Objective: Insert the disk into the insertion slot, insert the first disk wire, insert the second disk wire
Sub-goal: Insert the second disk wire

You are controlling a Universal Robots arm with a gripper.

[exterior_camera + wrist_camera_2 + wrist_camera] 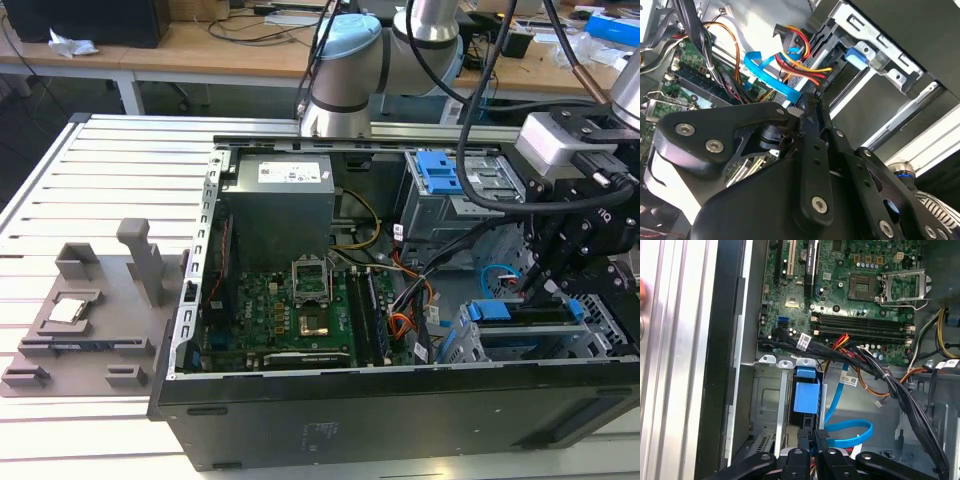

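Note:
The disk (522,328), in its blue carrier (806,396), sits inside the insertion slot (462,345), a grey perforated metal cage (765,405) at the case's front corner on the exterior view's right. My gripper (537,292) hangs just above the disk's end. In both wrist views its fingers are nearly together (813,436). A flat blue disk wire (852,432) loops round and ends between the fingertips (807,100). A bundle of red, yellow and orange wires (800,55) runs close behind the blue wire (767,75).
A larger grey bay with a ridged blue clip (437,170) stands behind the cage. Thick black cable bundles (875,370) cross over the green motherboard (290,315). The power supply (278,200) fills the back. A grey fixture plate (85,320) lies on the slatted table.

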